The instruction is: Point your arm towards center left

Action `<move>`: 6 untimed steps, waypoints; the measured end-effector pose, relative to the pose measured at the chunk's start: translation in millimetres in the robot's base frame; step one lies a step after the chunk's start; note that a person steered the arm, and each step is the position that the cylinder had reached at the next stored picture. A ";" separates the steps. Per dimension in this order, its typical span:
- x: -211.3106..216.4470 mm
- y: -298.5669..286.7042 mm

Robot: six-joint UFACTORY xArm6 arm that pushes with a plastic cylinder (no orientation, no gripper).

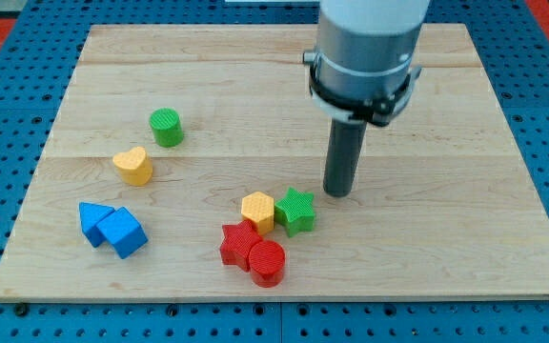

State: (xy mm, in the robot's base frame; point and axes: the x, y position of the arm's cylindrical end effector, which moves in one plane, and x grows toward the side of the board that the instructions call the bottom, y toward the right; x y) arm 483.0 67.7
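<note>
My tip [337,193] rests on the wooden board [446,143], right of centre. It stands just up and to the right of the green star [296,210], apart from it. The yellow hexagon [257,211] touches the green star's left side. Below them lie the red star [238,242] and the red cylinder [267,262], touching each other. At the view's left are the green cylinder [167,126], the yellow heart [134,165] and two blue blocks, a triangle-like one [93,222] and a cube [123,232], pressed together.
The arm's grey body [365,48] hangs over the board's top right. A blue gridded surface [541,57] surrounds the board on all sides.
</note>
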 end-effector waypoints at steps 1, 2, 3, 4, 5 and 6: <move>9.0 -25.8; 39.9 -42.5; 16.3 -39.7; -82.9 -56.4; -168.7 -123.9; -180.3 -199.5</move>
